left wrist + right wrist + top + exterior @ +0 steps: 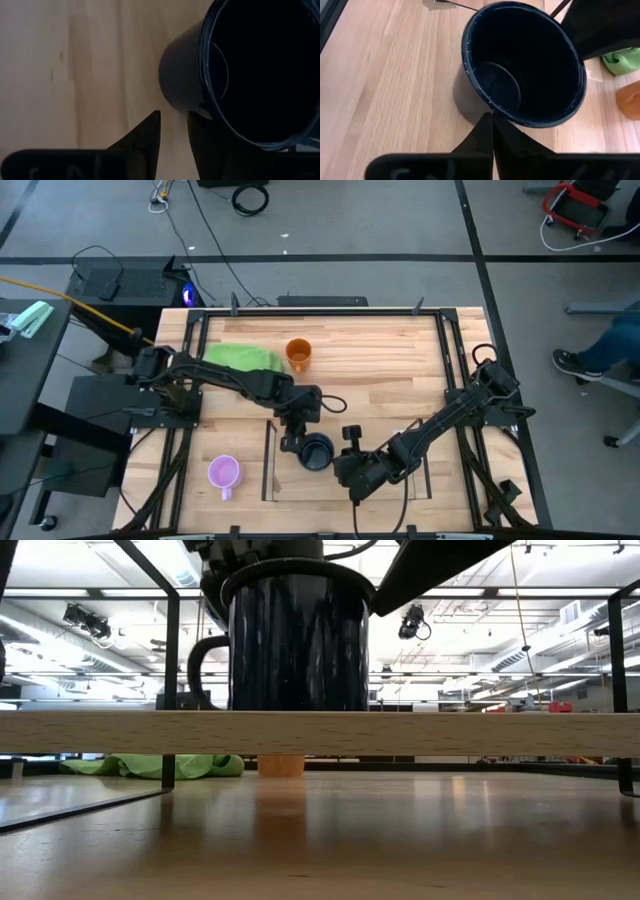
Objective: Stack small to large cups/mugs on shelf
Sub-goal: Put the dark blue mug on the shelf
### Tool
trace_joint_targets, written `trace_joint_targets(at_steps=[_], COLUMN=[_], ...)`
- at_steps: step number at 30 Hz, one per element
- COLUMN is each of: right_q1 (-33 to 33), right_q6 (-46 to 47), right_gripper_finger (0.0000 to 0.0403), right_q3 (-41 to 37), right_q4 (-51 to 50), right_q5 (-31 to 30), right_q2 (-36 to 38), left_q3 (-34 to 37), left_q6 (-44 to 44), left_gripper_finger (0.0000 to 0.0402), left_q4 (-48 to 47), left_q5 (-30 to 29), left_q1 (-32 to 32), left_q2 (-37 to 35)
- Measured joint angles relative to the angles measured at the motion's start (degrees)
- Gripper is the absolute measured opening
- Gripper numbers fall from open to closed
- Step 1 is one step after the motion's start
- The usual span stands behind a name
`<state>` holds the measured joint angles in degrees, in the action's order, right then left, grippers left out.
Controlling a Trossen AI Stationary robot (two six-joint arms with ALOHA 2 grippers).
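The black mug (317, 452) stands upright on the shelf's light wooden floor (320, 732), its handle (205, 670) toward the table's left. My left gripper (296, 440) is over the mug's left side, fingers a little apart (174, 125); the handle is hidden in its wrist view. My right gripper (337, 464) is at the mug's near right side, fingers shut (492, 122) right at the rim. The orange mug (298, 354) stands at the far middle and the light purple mug (224, 473) at the near left, both on the table. My left gripper has one finger (200, 132) right beside the mug's rim (207, 107), coming from above; I cannot tell whether it touches. My right gripper's shut fingertips (487, 125) stand against the outside of the mug's rim (495, 111), slanting down from the near right; touching or just short, I cannot tell.
A green cloth (245, 358) lies beside the orange mug at the far left. The shelf's clear side panels (270, 460) stand left and right of the black mug. Black frame posts (170, 690) rise around the table.
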<state>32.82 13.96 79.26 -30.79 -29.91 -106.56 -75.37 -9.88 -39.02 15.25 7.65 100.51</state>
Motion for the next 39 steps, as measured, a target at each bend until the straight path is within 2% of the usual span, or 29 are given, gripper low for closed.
trace_joint_targets(at_steps=[9,25,34,39], right_q1=[-1.08,-7.65,-7.03,-4.54], right_q6=[-0.82,-3.95,-0.51,3.38], right_gripper_finger=[0.0006,0.0006,0.0005,0.0005], right_q3=[0.0,0.02,0.06,0.06], right_q4=[0.07,-0.75,-6.77,-7.88], right_q5=[-1.05,-1.3,-1.31,-1.42], right_q2=[0.0,0.08,1.67,3.94], left_q3=[0.02,0.02,0.0,0.0], left_q6=[-1.86,-3.0,-2.35,-2.37], left_gripper_finger=[0.0095,0.009,0.009,0.0087], left_q4=[0.13,0.34,0.21,0.12], left_q5=[0.28,0.19,0.04,0.02], left_q1=[2.69,4.63,3.36,2.72], left_q2=[0.0,0.0,0.0,0.0])
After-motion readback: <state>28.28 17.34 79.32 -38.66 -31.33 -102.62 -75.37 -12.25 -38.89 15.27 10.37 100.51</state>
